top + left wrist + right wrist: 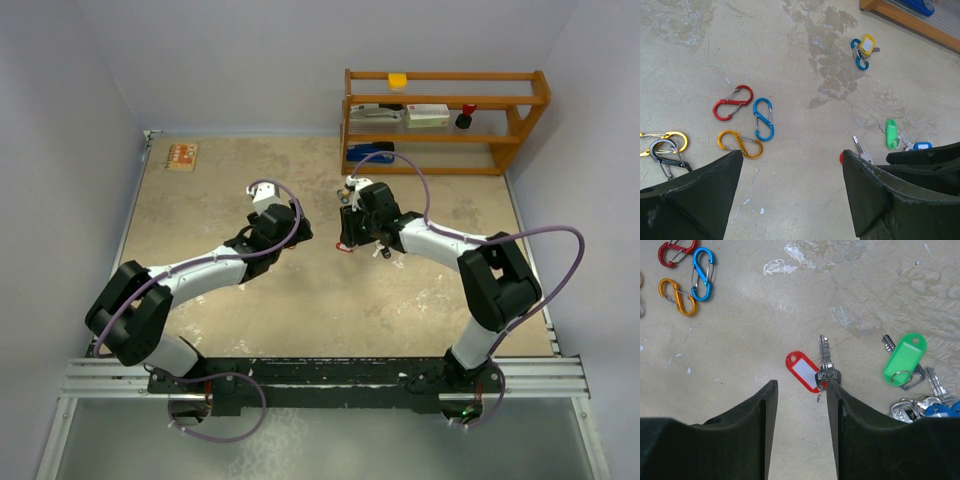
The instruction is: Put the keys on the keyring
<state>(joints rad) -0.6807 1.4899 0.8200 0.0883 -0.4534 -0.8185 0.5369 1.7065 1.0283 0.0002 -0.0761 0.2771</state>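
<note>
white-and-black left arm [200, 270], elbow bent; black two-finger left gripper [790, 185], jaws wide apart. white-and-black right arm [440, 240], elbow bent; black two-finger right gripper [799, 420], jaws narrowly parted.

Robotics lab test cell. Plain pale walls [70, 120] box in a scuffed, stained beige tabletop [330, 310]. Cabled left arm [200, 270] and right arm [440, 240] are mounted on an aluminium rail [100, 378] well behind the fingers [695, 195]. A wooden shelf [445, 100] of props stands beyond the fingers, at the back wall.
</note>
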